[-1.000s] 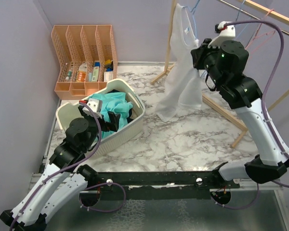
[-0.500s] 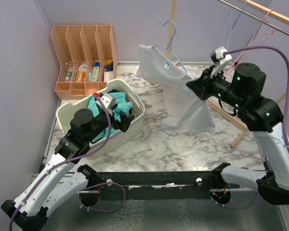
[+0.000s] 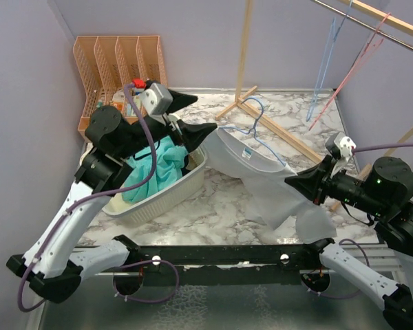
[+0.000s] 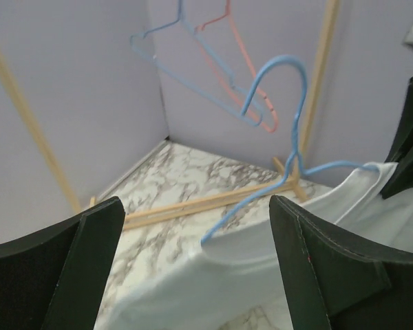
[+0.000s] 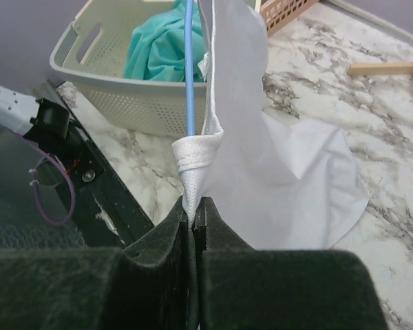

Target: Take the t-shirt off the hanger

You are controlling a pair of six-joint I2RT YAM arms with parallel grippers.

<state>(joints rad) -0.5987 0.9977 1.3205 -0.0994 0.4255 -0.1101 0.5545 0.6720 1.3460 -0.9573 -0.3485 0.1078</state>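
The white t-shirt (image 3: 261, 185) hangs stretched above the table, still on the blue wire hanger (image 3: 256, 126). My right gripper (image 3: 294, 183) is shut on a bunched bit of the t-shirt's fabric (image 5: 196, 161), close beside the hanger's wire (image 5: 189, 69). My left gripper (image 3: 206, 112) is open at the shirt's other end. In the left wrist view the t-shirt's shoulder (image 4: 261, 265) and the hanger's arm (image 4: 248, 213) lie between the spread fingers (image 4: 82, 261), untouched. The hanger's hook (image 4: 289, 89) points up, free of the rail.
A white laundry basket (image 3: 162, 199) holding teal clothes sits at left under my left arm. An orange file organizer (image 3: 117, 55) stands at the back left. The wooden rack's base bars (image 3: 289, 141) cross the table. A blue hanger (image 3: 328, 55) and a pink hanger (image 3: 361, 51) hang on the rail.
My right gripper has carried the t-shirt and hanger off the rail, down toward the near right. My left arm has risen from the basket to the shirt's shoulder.
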